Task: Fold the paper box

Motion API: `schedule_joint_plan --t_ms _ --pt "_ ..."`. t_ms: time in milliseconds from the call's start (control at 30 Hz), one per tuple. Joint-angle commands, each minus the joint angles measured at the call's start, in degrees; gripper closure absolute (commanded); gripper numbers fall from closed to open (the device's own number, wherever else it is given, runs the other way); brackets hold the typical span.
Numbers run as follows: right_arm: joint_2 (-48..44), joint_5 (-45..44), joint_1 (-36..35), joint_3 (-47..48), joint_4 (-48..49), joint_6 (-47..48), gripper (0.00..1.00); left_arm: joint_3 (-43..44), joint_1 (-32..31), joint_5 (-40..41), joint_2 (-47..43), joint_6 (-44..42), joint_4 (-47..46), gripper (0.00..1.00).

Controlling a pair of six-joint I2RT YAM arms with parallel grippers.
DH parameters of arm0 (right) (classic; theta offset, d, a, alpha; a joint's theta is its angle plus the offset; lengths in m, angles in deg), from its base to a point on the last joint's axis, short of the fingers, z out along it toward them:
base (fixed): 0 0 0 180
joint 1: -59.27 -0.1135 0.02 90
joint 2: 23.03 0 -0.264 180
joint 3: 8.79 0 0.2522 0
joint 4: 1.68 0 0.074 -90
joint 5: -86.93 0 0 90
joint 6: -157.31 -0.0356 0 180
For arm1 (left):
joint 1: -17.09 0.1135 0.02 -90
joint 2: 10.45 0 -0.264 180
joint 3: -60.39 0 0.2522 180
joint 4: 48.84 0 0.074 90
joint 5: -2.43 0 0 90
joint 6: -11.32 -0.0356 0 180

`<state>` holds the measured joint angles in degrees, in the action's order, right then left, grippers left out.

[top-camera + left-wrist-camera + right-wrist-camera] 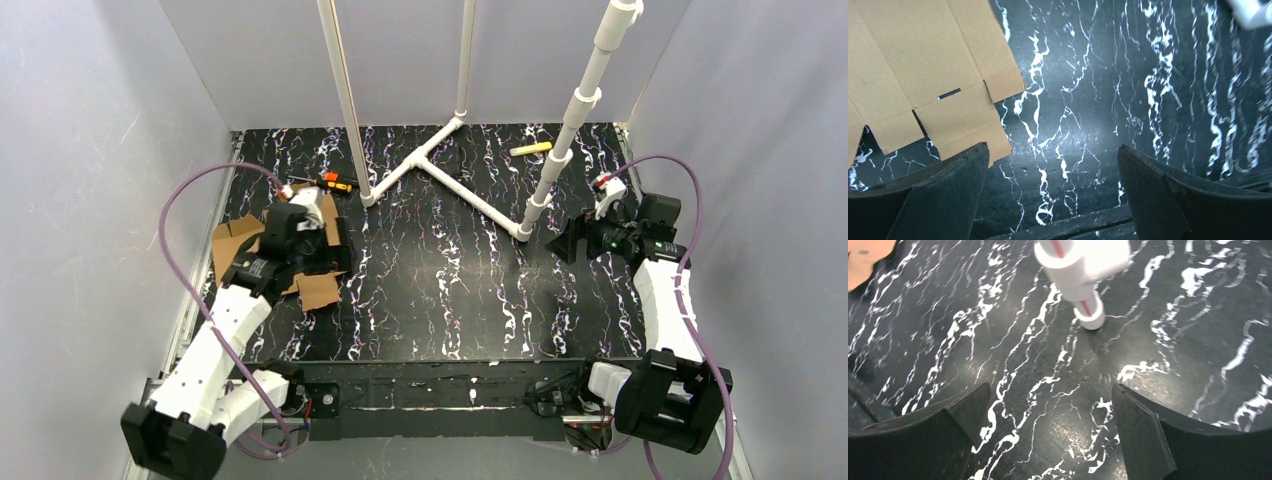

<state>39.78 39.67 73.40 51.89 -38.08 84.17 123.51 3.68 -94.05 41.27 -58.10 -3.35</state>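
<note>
Paper box (231, 240): flat brown cardboard sheet on black marbled table (450, 290).
Left gripper (1053, 152) above its edge, jaws spread, empty; right gripper (1050, 392) likewise, well apart.

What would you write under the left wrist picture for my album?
Open left gripper above the black marbled table, flat paper box at upper left.

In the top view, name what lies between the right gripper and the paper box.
The foot of the white pipe frame stands close to the right gripper; beyond it, only bare table up to the paper box. The top view shows it.
</note>
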Motion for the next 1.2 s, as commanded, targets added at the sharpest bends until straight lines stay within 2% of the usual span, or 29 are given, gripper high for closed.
schedule_joint_plan --t_ms 0,67,167,300,567,667,733,867,933,1167 --pt "0.95 8.54 -1.58 0.67 -5.76 10.94 0.0 7.09 -11.45 20.4 6.99 -1.21 10.99 0.01" --pt "1.21 8.0 -2.17 0.52 -6.29 11.94 0.0 7.95 -13.38 23.63 10.44 0.91 10.34 0.02" --pt "1.39 7.01 -2.52 0.46 -6.54 11.92 0.0 8.41 -14.74 24.87 14.27 3.66 7.54 0.09" --pt "1.33 5.29 -2.56 0.45 -6.43 12.02 0.0 6.86 -16.46 24.26 16.61 2.15 3.16 0.1" --pt "2.87 5.03 -2.57 0.98 -6.65 12.05 0.0 4.74 -17.6 18.14 18.91 -11.56 0.34 0.18" --pt "3.35 4.79 -2.6 0.94 -6.73 12.05 0.0 2.41 -18.94 13.95 18.8 -17.48 -2.71 0.18" --pt "3.61 4.54 -2.59 0.98 -6.72 12.1 0.0 1.27 -20.19 14.37 18.81 -20.0 -3.78 0.18" --pt "4.05 4.67 -2.58 1.14 -6.89 12.05 0.0 -1.26 -24.1 25.2 20.86 -26.28 -6.8 0.18" --pt "4.23 4.92 -2.59 1.24 -7.07 12.05 0.0 -0.21 -25.14 31.59 24.17 -27.61 -6.87 0.22" --pt "4.42 4.12 -3.09 1.25 -7.17 12.05 0.0 0.93 -25.42 39.87 33.16 -30.38 -9.31 0.38"
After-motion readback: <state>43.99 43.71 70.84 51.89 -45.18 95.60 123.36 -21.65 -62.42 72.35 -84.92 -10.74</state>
